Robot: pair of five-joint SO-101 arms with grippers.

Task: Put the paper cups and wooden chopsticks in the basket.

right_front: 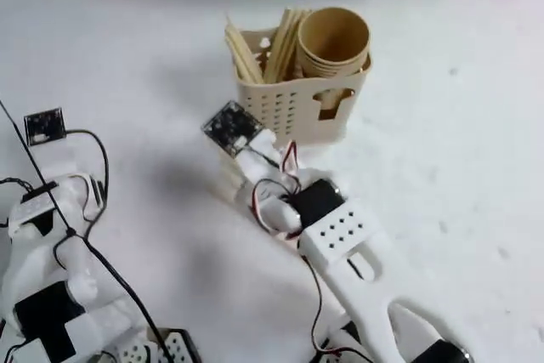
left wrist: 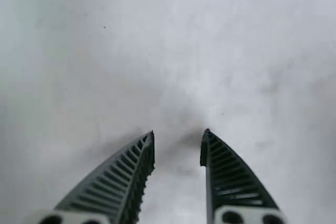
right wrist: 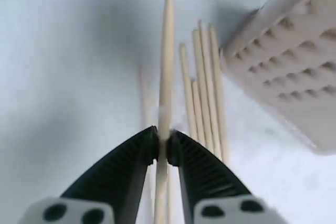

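A cream perforated basket (right_front: pixel 293 108) stands at the table's middle back, holding stacked paper cups (right_front: pixel 333 40) and several wooden chopsticks (right_front: pixel 255 48). My right gripper (right wrist: pixel 163 148) is shut on one wooden chopstick (right wrist: pixel 167 61), just beside the basket wall (right wrist: pixel 294 72). Several more chopsticks (right wrist: pixel 202 87) lie on the table beneath it, along the basket's side. In the high view the right arm (right_front: pixel 297 201) stretches from the front edge up to the basket's front left corner. My left gripper (left wrist: pixel 177 148) stands open over bare table, with nothing between its fingers.
The left arm (right_front: pixel 42 235) sits folded at the front left with black cables (right_front: pixel 85 210) around it. White table (right_front: pixel 450 176) spreads to the right of the basket and across the back left.
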